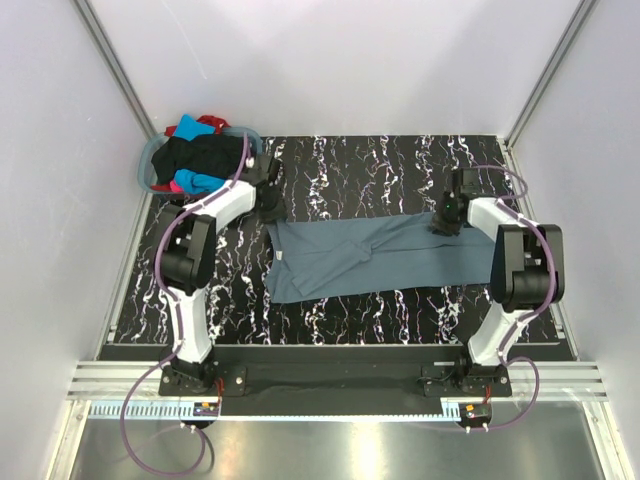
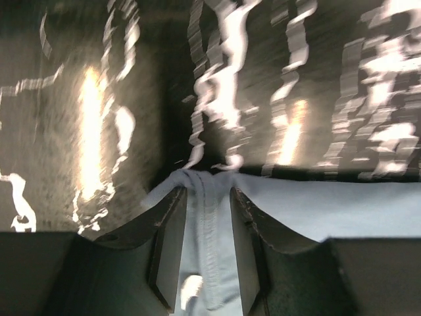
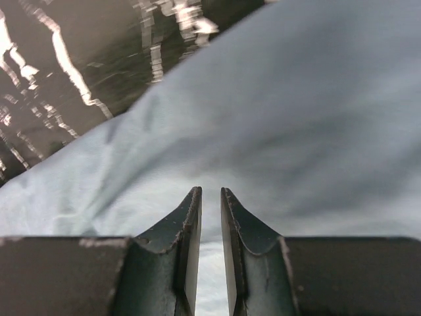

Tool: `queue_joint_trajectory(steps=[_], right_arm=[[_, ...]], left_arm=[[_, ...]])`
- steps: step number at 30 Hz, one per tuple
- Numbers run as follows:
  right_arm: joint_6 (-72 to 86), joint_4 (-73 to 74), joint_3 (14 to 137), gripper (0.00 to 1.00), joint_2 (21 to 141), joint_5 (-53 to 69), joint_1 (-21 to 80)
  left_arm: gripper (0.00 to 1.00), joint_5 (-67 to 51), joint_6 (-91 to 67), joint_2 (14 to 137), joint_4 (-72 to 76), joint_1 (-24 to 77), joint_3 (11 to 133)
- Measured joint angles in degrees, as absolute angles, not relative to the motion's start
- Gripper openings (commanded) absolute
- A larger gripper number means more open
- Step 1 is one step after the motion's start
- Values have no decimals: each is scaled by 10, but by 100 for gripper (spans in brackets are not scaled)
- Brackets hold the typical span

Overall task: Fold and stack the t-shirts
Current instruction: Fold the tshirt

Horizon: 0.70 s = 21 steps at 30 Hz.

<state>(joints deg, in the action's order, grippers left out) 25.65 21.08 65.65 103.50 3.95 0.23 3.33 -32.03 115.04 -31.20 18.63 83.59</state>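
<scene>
A slate blue-grey t-shirt (image 1: 370,255) lies stretched across the middle of the black marbled table (image 1: 350,170). My left gripper (image 1: 270,208) is part open at its left top edge. In the left wrist view (image 2: 205,191) the stitched neck hem (image 2: 209,237) and a small white label (image 2: 191,289) run between the fingers. My right gripper (image 1: 443,222) is nearly shut over the shirt's right part. In the right wrist view (image 3: 210,191) the fabric (image 3: 276,125) fills most of the frame and the jaws are nearly closed over it. Black (image 1: 205,155), turquoise (image 1: 188,130), red (image 1: 212,122) and pink (image 1: 181,186) tees sit piled in the basket.
The round grey-blue laundry basket (image 1: 146,165) stands at the table's far left corner, just behind my left arm. White walls with metal frame rails (image 1: 120,80) close in the table on three sides. A metal rail (image 1: 340,375) runs along the near edge by the arm bases.
</scene>
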Motion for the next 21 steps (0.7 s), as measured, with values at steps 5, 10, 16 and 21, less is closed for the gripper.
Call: queue_joint_trajectory(steps=[5, 10, 16, 21], right_arm=[[265, 244, 658, 25, 998, -13, -36], [310, 296, 689, 27, 988, -53, -93], [350, 351, 727, 29, 988, -70, -141], [361, 377, 746, 29, 992, -64, -183]], left_arm=[[42, 7, -309, 1136, -315, 188, 896], [43, -17, -305, 1061, -317, 202, 896], [43, -59, -315, 955, -283, 264, 809], [43, -100, -345, 918, -227, 310, 684]])
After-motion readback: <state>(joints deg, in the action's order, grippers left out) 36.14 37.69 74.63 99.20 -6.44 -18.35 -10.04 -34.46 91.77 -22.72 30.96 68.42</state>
